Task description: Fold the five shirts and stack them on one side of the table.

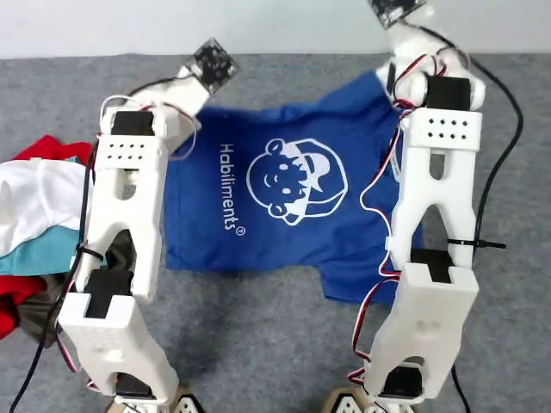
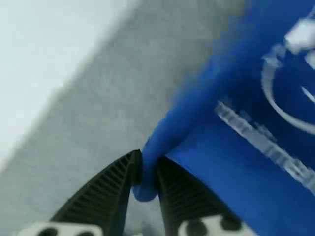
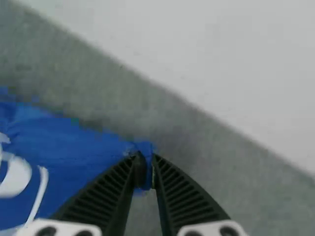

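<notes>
The table (image 1: 258, 344) is covered with grey felt, and a white wall (image 1: 258, 26) stands behind its far edge. The blue shirt (image 1: 258, 241) lies in the middle of the table, between the two arms, spread flat with its print facing up. Its long axis runs across the table from side to side. The hem points to the left arm (image 1: 120, 224), and the sleeves and neck end lie at the right arm (image 1: 435, 215). The line of letters on the print therefore runs from far to near.

A heap of other shirts (image 1: 34, 202), in red, white, teal and a dark colour, lies loose and crumpled at the left edge of the table, beside the left arm.

The left gripper (image 2: 145, 177) is clamped on a small roll of the blue shirt's far edge, near the hem corner. The right gripper (image 3: 144, 172) is pinched on a small blue tip of the shirt's far edge at the sleeve end.

I judge that the task is at an early point. No folded shirt and no neat stack are visible. The blue shirt has no fold yet, and the shirts in the heap are not yet handled.
</notes>
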You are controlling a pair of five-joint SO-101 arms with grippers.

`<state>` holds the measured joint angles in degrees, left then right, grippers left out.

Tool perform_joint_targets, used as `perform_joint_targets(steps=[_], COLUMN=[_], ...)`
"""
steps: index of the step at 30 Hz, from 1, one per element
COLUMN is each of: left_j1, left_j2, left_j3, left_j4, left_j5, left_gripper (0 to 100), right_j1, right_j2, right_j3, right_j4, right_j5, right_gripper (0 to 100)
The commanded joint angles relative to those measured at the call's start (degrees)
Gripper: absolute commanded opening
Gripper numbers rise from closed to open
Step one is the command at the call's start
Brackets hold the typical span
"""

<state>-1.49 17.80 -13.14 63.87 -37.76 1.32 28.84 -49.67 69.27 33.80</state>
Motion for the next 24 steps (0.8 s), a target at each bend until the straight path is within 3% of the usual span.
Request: perform_joint_targets(steps=[1,9,14,24], left_j1=[-0.53,-0.44,-0.53,-1.41], left_j2=[-0.79,-0.79,-0.79,-0.18], left_j3=[-3.3,-3.3,-3.3,-2.42], left_j4=[9.14,22.95,30.51,32.35], left_j5=[-3.25,-5.1,-5.19,-5.27], left_gripper=[2,2,2,2], right_j1=[1.01,0.75,1.54,1.98], right_j2=[-5.67,-9.98,-15.87,-32.92], right_j3=[-0.7,-0.26,8.26,40.79], right_j4=[12.26,33.8,33.8,33.54], right_j5=[-0.18,-0.09,-2.46,-2.55], right_gripper=[1.0,1.3,1.5,1.5])
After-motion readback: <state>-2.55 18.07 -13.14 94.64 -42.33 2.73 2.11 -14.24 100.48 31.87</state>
